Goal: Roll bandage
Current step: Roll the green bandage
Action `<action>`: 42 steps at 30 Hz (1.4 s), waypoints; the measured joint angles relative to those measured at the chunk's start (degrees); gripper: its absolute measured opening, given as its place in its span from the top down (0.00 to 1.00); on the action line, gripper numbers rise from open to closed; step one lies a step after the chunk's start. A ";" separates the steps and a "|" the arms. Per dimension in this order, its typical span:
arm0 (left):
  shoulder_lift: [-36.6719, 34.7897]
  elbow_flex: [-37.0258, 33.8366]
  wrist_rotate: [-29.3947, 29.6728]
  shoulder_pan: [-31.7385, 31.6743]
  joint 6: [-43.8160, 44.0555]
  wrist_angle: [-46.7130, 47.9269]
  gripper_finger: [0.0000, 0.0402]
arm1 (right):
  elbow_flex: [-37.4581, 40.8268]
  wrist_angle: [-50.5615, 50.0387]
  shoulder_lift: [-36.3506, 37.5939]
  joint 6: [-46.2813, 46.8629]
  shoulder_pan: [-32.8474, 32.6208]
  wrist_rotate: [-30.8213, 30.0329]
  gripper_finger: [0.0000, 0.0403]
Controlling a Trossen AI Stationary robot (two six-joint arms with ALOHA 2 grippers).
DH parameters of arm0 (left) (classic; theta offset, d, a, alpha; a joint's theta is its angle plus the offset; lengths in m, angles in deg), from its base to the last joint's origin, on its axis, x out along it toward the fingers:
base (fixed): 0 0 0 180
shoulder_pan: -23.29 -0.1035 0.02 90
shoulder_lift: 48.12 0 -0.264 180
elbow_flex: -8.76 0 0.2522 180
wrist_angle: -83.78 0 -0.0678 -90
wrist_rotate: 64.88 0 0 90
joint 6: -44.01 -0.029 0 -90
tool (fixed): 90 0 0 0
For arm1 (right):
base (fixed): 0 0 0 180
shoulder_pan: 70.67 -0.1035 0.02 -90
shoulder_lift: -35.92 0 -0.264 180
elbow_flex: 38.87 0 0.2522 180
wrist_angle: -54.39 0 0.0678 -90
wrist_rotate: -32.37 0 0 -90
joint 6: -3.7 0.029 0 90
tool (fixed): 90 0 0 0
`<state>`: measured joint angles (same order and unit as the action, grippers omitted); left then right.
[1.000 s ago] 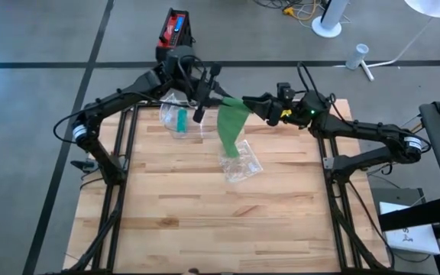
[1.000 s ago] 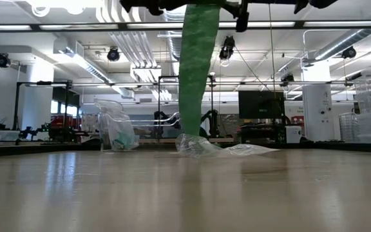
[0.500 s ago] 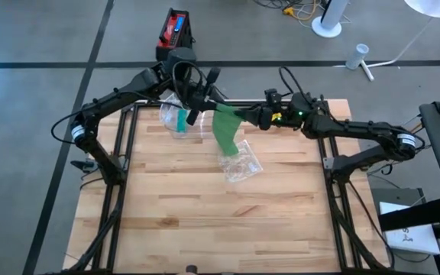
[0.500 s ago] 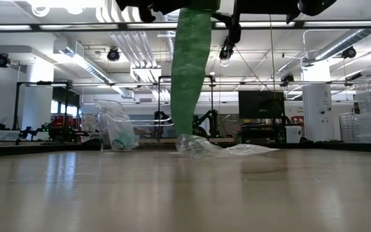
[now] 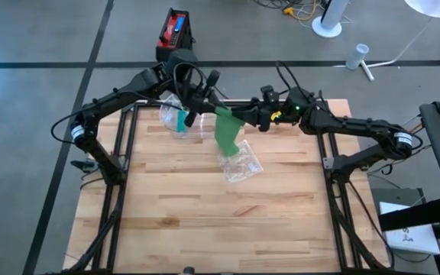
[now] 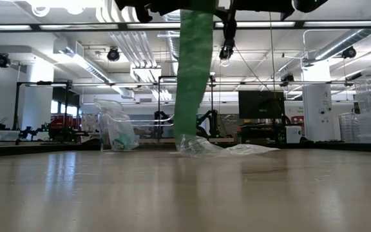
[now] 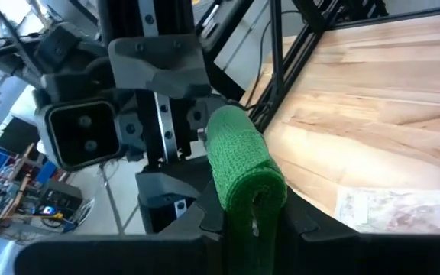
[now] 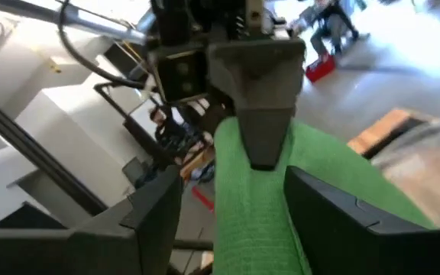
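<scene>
Above the desk's (image 5: 205,221) twelve o'clock edge, the left hand (image 5: 205,101) clamps the green bandage (image 5: 227,131); the right hand's (image 5: 244,116) fingers straddle it, apart.

Green bandage (image 5: 227,131); clear wrapper (image 5: 240,162); light wood table (image 5: 205,221).

A crumpled clear plastic wrapper (image 5: 241,163) lies on the wooden surface (image 5: 205,221) toward its far half, and a clear plastic container (image 5: 179,122) with a teal item inside stands near the far left corner. On the grey floor beyond the surface sits a red and black box (image 5: 175,31), with a white stand base (image 5: 328,27) and a white cylinder (image 5: 360,55) off to the right. In the low view, a dark monitor (image 6: 261,104) shows in the room behind.
</scene>
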<state>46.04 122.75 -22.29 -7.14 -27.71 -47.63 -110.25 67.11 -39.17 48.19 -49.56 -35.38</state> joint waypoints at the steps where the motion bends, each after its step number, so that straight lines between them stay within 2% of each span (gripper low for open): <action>1: -0.01 0.00 0.01 0.02 -0.02 0.12 0.91 | -0.29 -0.98 0.00 0.60 -0.01 0.25 0.45; 8: -0.01 -0.07 0.13 0.01 -0.77 0.18 0.91 | -0.57 -5.73 -0.22 1.36 -0.11 0.38 0.49; 14: -0.16 -0.07 1.05 -0.12 -1.06 -0.46 0.91 | -0.35 -9.21 -0.12 1.45 -0.11 3.65 0.49; 21: -0.23 -0.04 1.45 -0.08 -1.15 -0.28 0.91 | -2.19 -15.57 1.03 -2.82 0.32 3.89 0.49; 28: -0.40 -0.04 1.46 -0.01 -1.24 0.57 0.91 | -5.98 -20.82 1.53 -9.59 1.32 3.24 0.39; 35: -0.45 -0.09 1.45 -0.01 -3.31 1.46 0.91 | -6.78 -20.55 0.59 -8.14 1.01 3.80 0.25; 38: -0.45 -0.09 1.45 -0.01 -3.75 1.36 0.91 | -6.76 -20.59 -0.11 -7.03 1.03 5.77 0.24; 42: -0.45 -0.11 1.65 0.01 -4.24 1.59 0.91 | -6.76 -19.78 -1.03 -5.99 0.90 7.21 0.31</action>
<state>45.59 122.64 -20.64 -7.13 -31.94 -46.04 -117.01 47.33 -40.20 42.21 -48.67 -28.18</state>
